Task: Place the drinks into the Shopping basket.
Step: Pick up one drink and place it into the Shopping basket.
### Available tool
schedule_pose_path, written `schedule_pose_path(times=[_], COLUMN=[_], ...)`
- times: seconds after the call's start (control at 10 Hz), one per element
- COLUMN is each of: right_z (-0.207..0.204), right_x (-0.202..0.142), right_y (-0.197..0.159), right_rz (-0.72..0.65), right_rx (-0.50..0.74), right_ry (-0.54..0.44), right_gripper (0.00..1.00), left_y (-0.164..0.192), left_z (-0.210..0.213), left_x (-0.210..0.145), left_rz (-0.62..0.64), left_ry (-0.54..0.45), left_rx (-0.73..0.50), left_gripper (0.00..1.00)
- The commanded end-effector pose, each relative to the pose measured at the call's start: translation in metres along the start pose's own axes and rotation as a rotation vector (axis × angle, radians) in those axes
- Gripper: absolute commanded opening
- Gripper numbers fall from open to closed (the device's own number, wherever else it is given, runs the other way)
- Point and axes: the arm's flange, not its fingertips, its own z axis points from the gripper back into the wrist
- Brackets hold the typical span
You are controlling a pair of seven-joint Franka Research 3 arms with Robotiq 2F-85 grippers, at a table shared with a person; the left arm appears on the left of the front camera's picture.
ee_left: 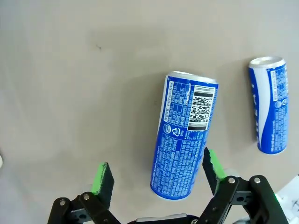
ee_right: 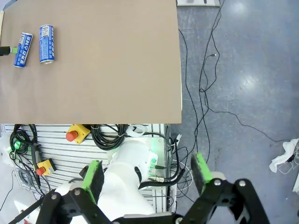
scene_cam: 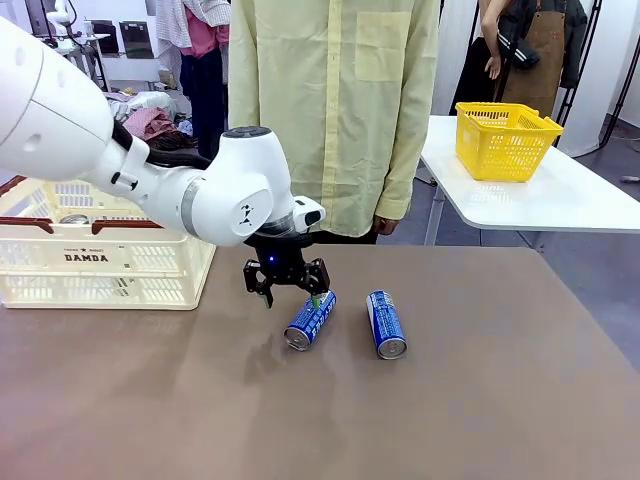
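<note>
Two blue drinks cans with white print lie on their sides on the brown table. My left gripper [scene_cam: 292, 298] hangs open just over the far end of the left can [scene_cam: 310, 320]. In the left wrist view that can [ee_left: 184, 140] lies between the green pads, close to the right pad [ee_left: 211, 168] and apart from the left pad [ee_left: 103, 179]. The other can [scene_cam: 386, 324] [ee_left: 270, 105] lies a short way to the right. The cream Shopping basket [scene_cam: 100, 262] marked DAMDA stands at the table's left. My right gripper [ee_right: 147, 176] is open and empty, high beside the table.
A person in a pale yellow shirt [scene_cam: 335, 100] stands at the far edge. A yellow mesh basket [scene_cam: 505, 140] sits on a white side table [scene_cam: 560, 200]. From the right wrist, both cans [ee_right: 23, 49] [ee_right: 46, 43] show far off, and cables [ee_right: 205, 70] cross the floor.
</note>
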Motion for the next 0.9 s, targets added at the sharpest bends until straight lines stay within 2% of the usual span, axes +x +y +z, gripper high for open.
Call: schedule_pose_path(times=[0.0,0.1,0.3,0.4,0.5,0.8], right_z=[0.0,0.0,0.0,0.0,0.0,0.0], right_x=[0.0,0.0,0.0,0.0,0.0,0.0], right_y=[0.002,0.002,0.002,0.002,0.002,0.002], right_rz=[0.005,0.005,0.005,0.005,0.005,0.005], right_rx=[-0.003,-0.003,-0.003,-0.003,-0.003,-0.003], right_ry=[-0.004,-0.004,-0.004,-0.004,-0.004,-0.004], right_gripper=[1.0,1.0,1.0,1.0,1.0,1.0], left_y=[-0.004,-0.007,-0.016,-0.019,-0.021,-0.027], left_z=[0.007,0.008,0.003,0.003,0.003,0.001], left_x=[0.0,0.0,-0.011,-0.016,-0.018,-0.021], left_rz=[-0.018,-0.064,-0.405,-0.491,-0.542,-0.533], left_ry=[0.004,-0.003,0.0,-0.022,0.001,-0.044], left_rx=[-0.006,-0.004,0.026,0.034,0.032,0.051], left_gripper=[1.0,1.0,1.0,1.0,1.0,1.0])
